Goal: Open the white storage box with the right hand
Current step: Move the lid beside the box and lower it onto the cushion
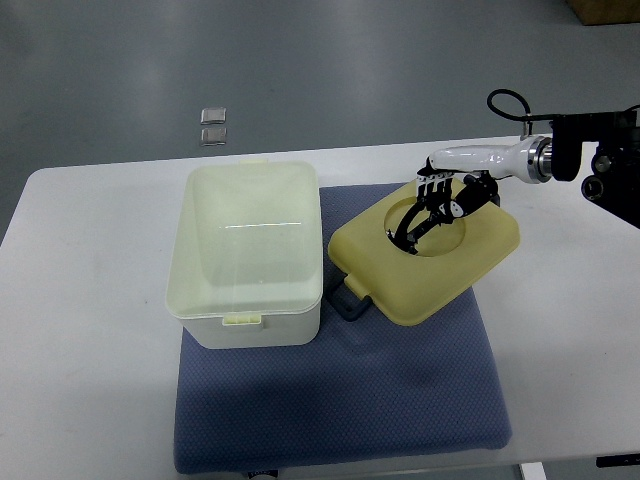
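Observation:
The white storage box [248, 255] stands uncovered on the left part of the blue mat [340, 400], and its inside looks bare. Its pale yellow lid [400, 275] is held top side up above the mat just right of the box. A grey latch [350, 298] pokes out at the lid's near left corner. My right hand [432, 210] comes in from the right edge and holds the lid at its round recess [440, 235]. Its fingers [410, 228] are closed, pointing down into that recess and gripping the lid. The left arm is out of view.
The mat lies on a white table [90, 330] whose far edge runs just behind the box. Two small grey squares [213, 126] sit on the floor beyond the table. The right arm's black wrist housing [600, 160] hangs over the table's far right corner.

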Robot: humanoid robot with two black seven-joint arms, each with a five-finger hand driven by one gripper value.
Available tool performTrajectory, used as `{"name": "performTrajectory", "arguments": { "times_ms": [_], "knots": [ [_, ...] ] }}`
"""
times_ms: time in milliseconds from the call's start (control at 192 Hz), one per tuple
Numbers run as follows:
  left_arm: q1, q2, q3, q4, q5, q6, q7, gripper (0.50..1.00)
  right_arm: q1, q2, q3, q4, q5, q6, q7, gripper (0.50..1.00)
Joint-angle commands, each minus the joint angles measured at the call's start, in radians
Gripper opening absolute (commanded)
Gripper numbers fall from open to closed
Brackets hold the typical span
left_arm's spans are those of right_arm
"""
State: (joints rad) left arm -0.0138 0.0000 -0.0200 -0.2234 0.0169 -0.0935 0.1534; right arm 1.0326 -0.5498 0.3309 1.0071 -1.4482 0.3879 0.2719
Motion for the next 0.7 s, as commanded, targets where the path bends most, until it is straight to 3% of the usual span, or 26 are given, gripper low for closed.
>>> {"name": "performTrajectory", "arguments": {
  "times_ms": [0, 438, 449, 454, 459, 464, 469, 475, 480, 485, 490, 495, 506, 511, 615, 694],
  "knots": [
    [0.0, 0.0, 0.0, -0.002, 0.0, 0.0, 0.0, 1.0, -0.009, 0.034, 0.0, -0.013, 0.0, -0.02, 0.0, 0.5],
    [0.0, 0.0, 0.0, 0.001, -0.002, 0.0, 0.0, 1.0, -0.063, 0.129, 0.002, -0.055, 0.002, -0.072, 0.0, 0.5],
    [0.0, 0.0, 0.0, 0.001, 0.0, 0.0, 0.0, 1.0, -0.063, 0.129, 0.002, -0.056, 0.002, -0.072, 0.0, 0.509],
    [0.0, 0.0, 0.0, 0.001, -0.002, 0.0, 0.0, 1.0, -0.063, 0.131, 0.003, -0.058, 0.002, -0.072, 0.0, 0.567],
    [0.0, 0.0, 0.0, 0.001, -0.002, 0.0, 0.0, 1.0, -0.063, 0.131, 0.003, -0.058, 0.002, -0.072, 0.0, 0.568],
    [0.0, 0.0, 0.0, 0.001, 0.0, 0.0, 0.0, 1.0, -0.063, 0.131, 0.003, -0.059, 0.002, -0.073, 0.0, 0.639],
    [0.0, 0.0, 0.0, 0.001, 0.0, 0.0, 0.0, 1.0, -0.063, 0.131, 0.003, -0.059, 0.002, -0.073, 0.0, 0.639],
    [0.0, 0.0, 0.0, 0.001, 0.0, 0.0, 0.0, 1.0, -0.065, 0.131, 0.005, -0.061, 0.003, -0.073, 0.0, 0.716],
    [0.0, 0.0, 0.0, 0.001, 0.0, 0.0, 0.0, 1.0, -0.065, 0.131, 0.005, -0.061, 0.003, -0.073, 0.0, 0.717],
    [0.0, 0.0, 0.0, 0.001, 0.0, 0.0, 0.0, 1.0, -0.065, 0.133, 0.007, -0.062, 0.005, -0.073, 0.0, 0.786],
    [0.0, 0.0, 0.0, 0.001, 0.0, 0.0, 0.0, 1.0, -0.065, 0.133, 0.007, -0.062, 0.005, -0.073, 0.0, 0.787],
    [0.0, 0.0, 0.0, 0.001, 0.0, 0.0, 0.0, 1.0, -0.065, 0.133, 0.007, -0.062, 0.008, -0.073, 0.0, 0.831],
    [0.0, 0.0, 0.0, 0.001, 0.0, 0.0, 0.0, 1.0, -0.065, 0.133, 0.007, -0.062, 0.008, -0.073, 0.0, 0.832],
    [0.0, 0.0, 0.0, -0.001, 0.0, 0.0, 0.0, 1.0, -0.066, 0.134, 0.007, -0.064, 0.009, -0.073, 0.0, 0.87],
    [0.0, 0.0, 0.0, -0.001, 0.0, 0.0, 0.0, 1.0, -0.079, 0.139, 0.01, -0.068, 0.014, -0.072, 0.0, 0.925],
    [0.0, 0.0, 0.002, -0.001, 0.0, 0.0, 0.0, 1.0, -0.079, 0.139, 0.01, -0.073, 0.015, -0.072, 0.0, 0.928]
  ]
}}
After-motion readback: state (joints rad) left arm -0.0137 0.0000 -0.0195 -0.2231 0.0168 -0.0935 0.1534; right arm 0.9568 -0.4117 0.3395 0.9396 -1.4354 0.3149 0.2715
